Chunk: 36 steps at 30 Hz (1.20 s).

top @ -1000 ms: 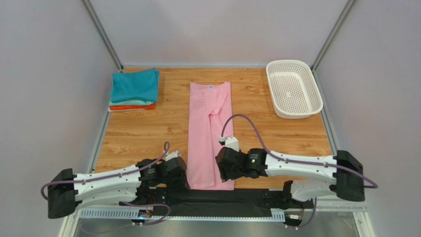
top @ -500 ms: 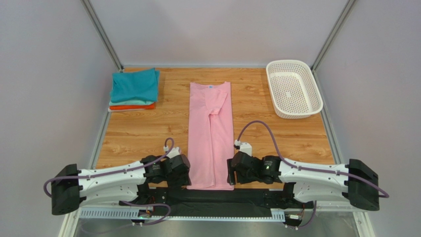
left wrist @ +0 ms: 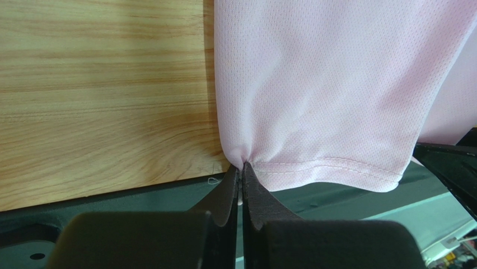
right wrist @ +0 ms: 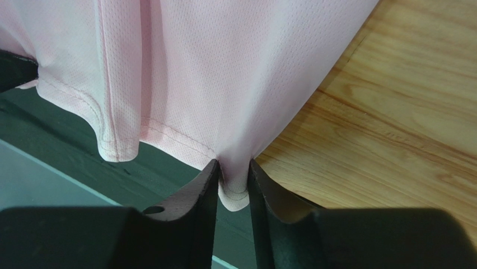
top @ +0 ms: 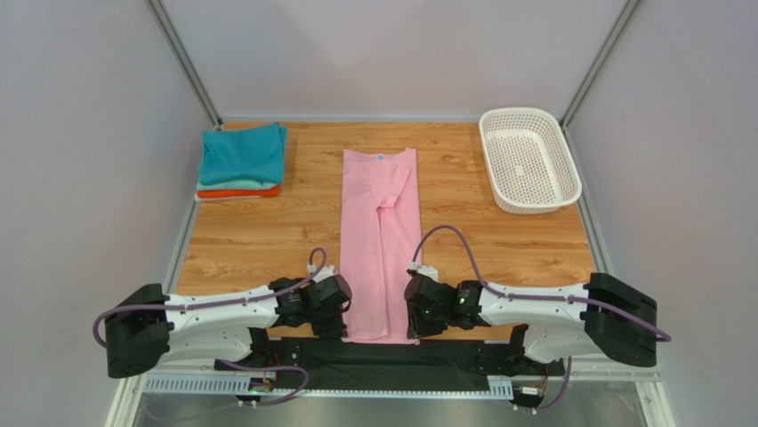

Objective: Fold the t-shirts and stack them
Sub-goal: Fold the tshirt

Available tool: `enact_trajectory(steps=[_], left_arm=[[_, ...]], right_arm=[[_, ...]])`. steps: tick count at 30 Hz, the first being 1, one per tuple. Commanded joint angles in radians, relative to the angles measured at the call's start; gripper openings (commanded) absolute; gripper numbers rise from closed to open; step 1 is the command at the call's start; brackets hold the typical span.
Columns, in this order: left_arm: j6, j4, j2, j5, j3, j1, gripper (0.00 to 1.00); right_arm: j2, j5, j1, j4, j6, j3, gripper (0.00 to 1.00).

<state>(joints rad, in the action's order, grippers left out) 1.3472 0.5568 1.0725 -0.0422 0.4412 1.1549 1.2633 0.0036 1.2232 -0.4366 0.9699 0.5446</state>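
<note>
Pink mesh-knit cloth, folded into a long strip: the pink t-shirt lies flat on the bench, to the left of the white basket, its hem end reaching nearer to my bases than the basket does. My left pincer is clamped together on the hem corner farther from the basket (the cloth puckers into the tips). My right pincer is closing on the hem corner closer to the basket, with a small tab of hem poking out between its fingers.

Step in hand, as I judge it: carry the hem up to the collar end, which lies level with the basket, and so halve the strip. To do it well, I should raise both corners together and level, and keep the hem lightly taut between them so the layers do not sag apart. I should travel without jerks (the right-hand bite looks shallow). The hem goes down square on the collar edge, side edges matched, before either pincer lets go.

Count: four t-shirts. One is the pink strip. Three are stacked well to the left of the basket, beyond the strip: a teal t-shirt on top, a mint t-shirt under it and an orange t-shirt lowest. One basket; two pincers.
</note>
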Motion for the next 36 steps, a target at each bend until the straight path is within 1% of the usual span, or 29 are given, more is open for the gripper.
enact_trajectory(steps=[1, 4, 6, 7, 8, 9, 12, 14, 15, 19, 22, 26, 28, 30, 31, 32, 36], left_arm=[[0.01, 0.049, -0.055, 0.062, -0.047, 0.003, 0.0], [0.017, 0.084, -0.142, 0.062, -0.071, 0.003, 0.0], [0.015, 0.098, -0.186, 0.062, -0.076, 0.003, 0.0], [0.012, 0.11, -0.222, 0.061, -0.081, 0.003, 0.0], [0.009, 0.121, -0.238, 0.067, -0.082, 0.005, 0.0], [0.006, 0.129, -0.25, 0.074, -0.085, 0.005, 0.0], [-0.002, 0.129, -0.284, 0.097, -0.09, 0.005, 0.0], [-0.025, 0.132, -0.286, 0.09, -0.059, 0.006, 0.0], [-0.029, 0.134, -0.283, 0.087, -0.046, 0.005, 0.0], [-0.049, 0.144, -0.278, 0.042, 0.039, 0.005, 0.0], [-0.069, 0.21, -0.27, -0.068, 0.115, 0.002, 0.0], [-0.109, 0.232, -0.243, -0.13, 0.189, -0.033, 0.0], [-0.156, 0.219, -0.215, -0.154, 0.224, -0.055, 0.0], [-0.204, 0.203, -0.166, -0.156, 0.255, -0.104, 0.0], [-0.251, 0.203, -0.143, -0.151, 0.295, -0.124, 0.0], [-0.272, 0.203, -0.122, -0.147, 0.316, -0.164, 0.0], [-0.347, 0.2, -0.016, -0.15, 0.407, -0.239, 0.0]], right_arm=[[-0.048, -0.082, 0.001, 0.01, 0.052, -0.066, 0.26], [-0.128, -0.082, 0.001, -0.004, 0.058, -0.094, 0.19], [-0.162, -0.079, 0.001, -0.027, 0.049, -0.091, 0.18], [-0.189, -0.074, 0.001, -0.056, 0.043, -0.084, 0.15], [-0.202, -0.074, 0.001, -0.063, 0.033, -0.08, 0.14], [-0.223, -0.077, 0.001, -0.07, 0.03, -0.077, 0.09], [-0.248, -0.076, -0.001, -0.068, 0.021, -0.063, 0.07], [-0.255, -0.065, -0.001, -0.068, 0.013, -0.052, 0.06], [-0.258, -0.063, -0.001, -0.07, 0.009, -0.035, 0.0], [-0.265, -0.031, 0.001, -0.099, -0.023, 0.02, 0.0], [-0.265, -0.005, -0.028, -0.152, -0.065, 0.067, 0.0], [-0.266, -0.005, -0.129, -0.156, -0.144, 0.119, 0.0], [-0.255, 0.03, -0.166, -0.156, -0.196, 0.15, 0.0], [-0.243, 0.022, -0.227, -0.154, -0.23, 0.196, 0.0], [-0.237, 0.021, -0.27, -0.151, -0.265, 0.215, 0.0], [-0.228, 0.015, -0.29, -0.151, -0.286, 0.245, 0.0], [-0.165, 0.007, -0.385, -0.145, -0.353, 0.316, 0.0]])
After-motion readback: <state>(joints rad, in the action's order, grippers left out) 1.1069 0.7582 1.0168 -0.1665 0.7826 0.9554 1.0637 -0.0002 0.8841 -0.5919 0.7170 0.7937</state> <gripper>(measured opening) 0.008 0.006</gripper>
